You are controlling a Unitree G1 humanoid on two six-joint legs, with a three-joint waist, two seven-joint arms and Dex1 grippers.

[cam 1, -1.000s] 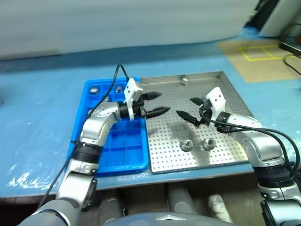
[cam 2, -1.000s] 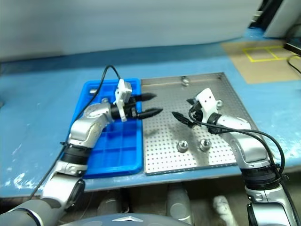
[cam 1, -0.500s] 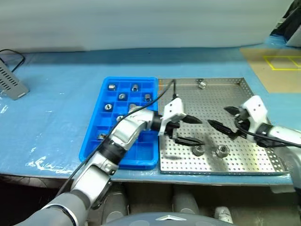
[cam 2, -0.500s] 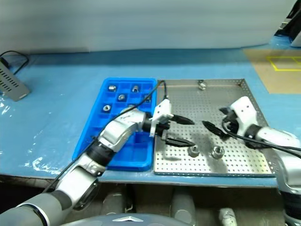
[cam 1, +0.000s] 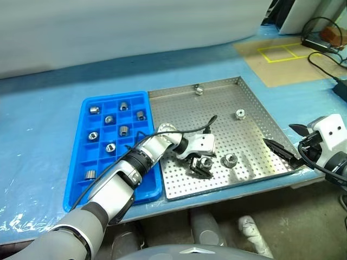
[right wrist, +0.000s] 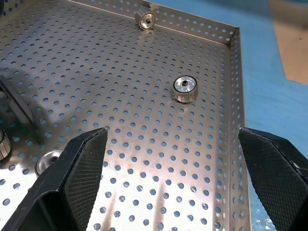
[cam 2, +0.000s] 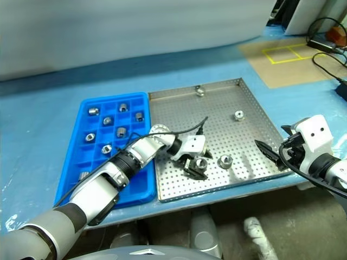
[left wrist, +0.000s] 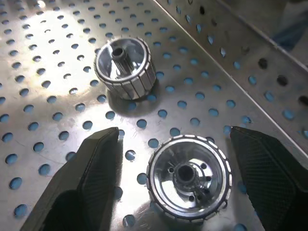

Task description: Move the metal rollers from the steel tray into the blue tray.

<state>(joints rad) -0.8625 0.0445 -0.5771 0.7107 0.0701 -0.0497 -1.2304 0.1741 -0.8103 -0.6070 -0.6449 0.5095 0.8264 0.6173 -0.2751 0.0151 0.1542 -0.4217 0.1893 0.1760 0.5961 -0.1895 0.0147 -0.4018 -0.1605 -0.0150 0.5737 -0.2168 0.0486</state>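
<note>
On the steel tray (cam 1: 255,116), near its front rim, the left gripper (left wrist: 183,166) has its black ribbed fingers (left wrist: 91,175) spread apart, straddling one ridged shiny roller (left wrist: 188,177) without clamping it. A second roller (left wrist: 125,67) stands just beyond it. The right gripper (right wrist: 168,159) hovers off the tray's right front corner, fingers wide apart and empty. The perforated tray floor carries another roller (cam 1: 240,114) farther back, and one (cam 1: 199,90) at the far rim. Left of the steel tray, touching it, the blue tray (cam 1: 76,184) holds rollers (cam 1: 123,130) in square compartments, on the blue-covered desk (cam 1: 43,97).
</note>
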